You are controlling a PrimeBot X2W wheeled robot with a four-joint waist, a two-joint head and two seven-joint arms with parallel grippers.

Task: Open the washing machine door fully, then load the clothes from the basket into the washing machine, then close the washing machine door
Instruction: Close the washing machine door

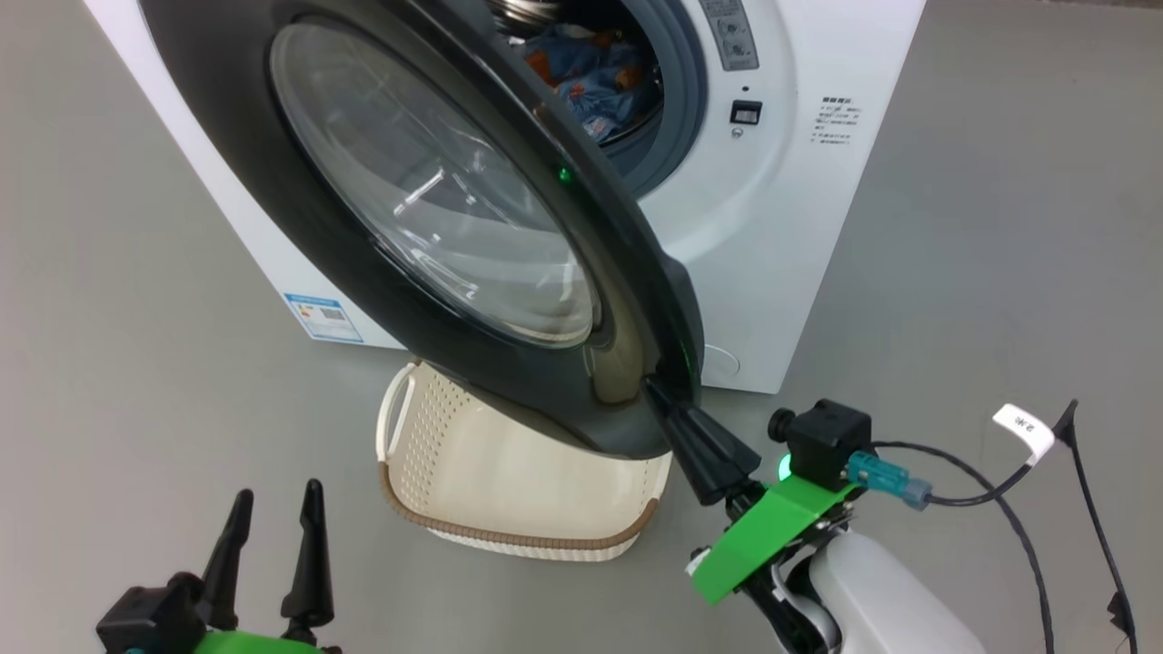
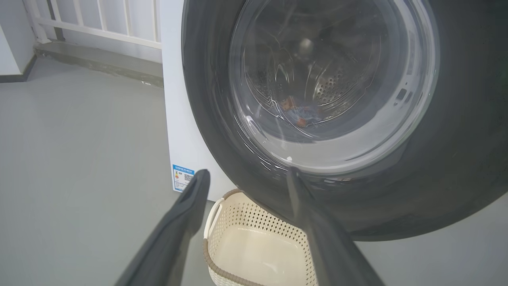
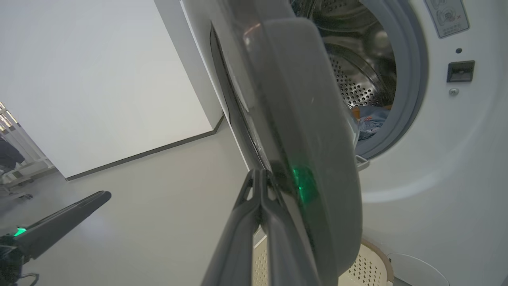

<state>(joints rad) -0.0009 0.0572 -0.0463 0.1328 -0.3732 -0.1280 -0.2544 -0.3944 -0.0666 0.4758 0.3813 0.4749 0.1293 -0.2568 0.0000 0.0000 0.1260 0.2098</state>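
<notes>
Evidently, the loading was done and only the closing of the door was left.
The clothes (image 1: pixel 600 82) were seen inside the drum of the washing machine (image 1: pixel 772 272), and the basket (image 1: pixel 509 538) was found bare on the floor just beneath the washing machine door (image 1: pixel 427 218), which was swung partway between open and shut. The right gripper (image 1: pixel 656 392) was pressed shut with nothing clamped, its tips set against the door's lower black rim. The left gripper (image 1: pixel 278 495) was held wide apart and empty, low and well clear of the door. The rim contact was shown closest in the right wrist view, whereas the basket's bare bottom and the clothes behind the glass were given by the left wrist view.
</notes>
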